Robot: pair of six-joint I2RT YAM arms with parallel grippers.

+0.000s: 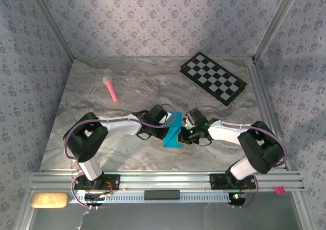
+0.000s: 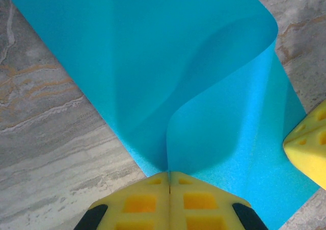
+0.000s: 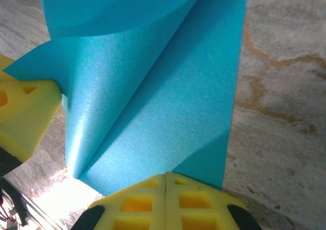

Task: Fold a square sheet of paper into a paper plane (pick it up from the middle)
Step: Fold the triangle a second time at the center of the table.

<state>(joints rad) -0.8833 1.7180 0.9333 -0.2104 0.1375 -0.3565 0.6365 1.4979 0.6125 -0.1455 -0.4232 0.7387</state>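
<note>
Holds the paper (image 1: pixel 172 134) curled up off the mid tabletop (image 1: pixel 127 87), left jaws clamped on one edge, right jaws on the opposite, probably to roll one half over for a crease.

Thin bright cyan-blue square sheet of paper (image 2: pixel 153 61) lies on a grey veined marble table (image 2: pixel 46 153), right part curled up & over in a soft bend. Left gripper (image 2: pixel 169 181) at btm ctr, yellow foam pads pressed together w/ the sheet's raised fold nipped between them. Right gripper's yellow pad (image 2: pixel 309 149) sits over the paper at the right edge.
</note>
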